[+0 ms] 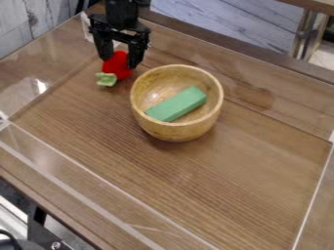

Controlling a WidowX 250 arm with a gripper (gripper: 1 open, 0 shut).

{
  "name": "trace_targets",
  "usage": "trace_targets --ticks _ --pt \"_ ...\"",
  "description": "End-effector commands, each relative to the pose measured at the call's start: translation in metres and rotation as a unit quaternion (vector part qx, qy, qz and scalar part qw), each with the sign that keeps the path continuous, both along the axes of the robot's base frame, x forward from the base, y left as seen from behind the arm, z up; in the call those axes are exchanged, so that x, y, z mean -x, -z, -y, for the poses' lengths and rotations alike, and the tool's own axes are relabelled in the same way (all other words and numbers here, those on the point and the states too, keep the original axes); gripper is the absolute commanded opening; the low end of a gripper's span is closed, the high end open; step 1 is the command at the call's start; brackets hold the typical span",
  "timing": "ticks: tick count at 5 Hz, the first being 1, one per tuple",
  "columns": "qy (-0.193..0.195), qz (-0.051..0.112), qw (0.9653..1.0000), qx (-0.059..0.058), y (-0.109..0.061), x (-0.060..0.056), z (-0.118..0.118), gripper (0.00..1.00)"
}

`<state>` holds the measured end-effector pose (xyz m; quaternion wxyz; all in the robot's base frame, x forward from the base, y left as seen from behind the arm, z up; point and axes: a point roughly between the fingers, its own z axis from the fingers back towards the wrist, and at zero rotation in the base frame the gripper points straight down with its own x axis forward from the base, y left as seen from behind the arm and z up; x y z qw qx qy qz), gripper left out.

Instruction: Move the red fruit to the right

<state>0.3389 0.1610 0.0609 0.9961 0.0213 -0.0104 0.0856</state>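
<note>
The red fruit (116, 66) lies on the wooden table (170, 186) at the upper left, just left of the wooden bowl; its light green leafy base (105, 82) points toward the camera. My black gripper (119, 61) points straight down over it. Its two fingers stand apart on either side of the fruit's upper part, open. Whether the fingers touch the fruit I cannot tell.
A round wooden bowl (209, 117) holding a green rectangular block (177, 104) sits right of the fruit. Clear plastic walls (26, 93) run along the table's left and near edges. A table leg (306, 37) stands at the back right.
</note>
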Motion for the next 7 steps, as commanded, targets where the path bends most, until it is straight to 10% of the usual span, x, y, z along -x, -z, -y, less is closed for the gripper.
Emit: trace_targets --ticks 1,2,4,7 --pt "-0.007 0.017 0.9997 -0.017 -0.01 -0.008 -0.009 0.0" --pt "-0.007 0.016 0.9997 -0.019 -0.009 -0.009 -0.008 0.0" --pt "-0.003 0.069 0.9973 -0.024 -0.063 -0.021 0.015 0.0" --pt "0.118 0.089 0.9889 0.015 -0.079 -0.03 0.147 0.0"
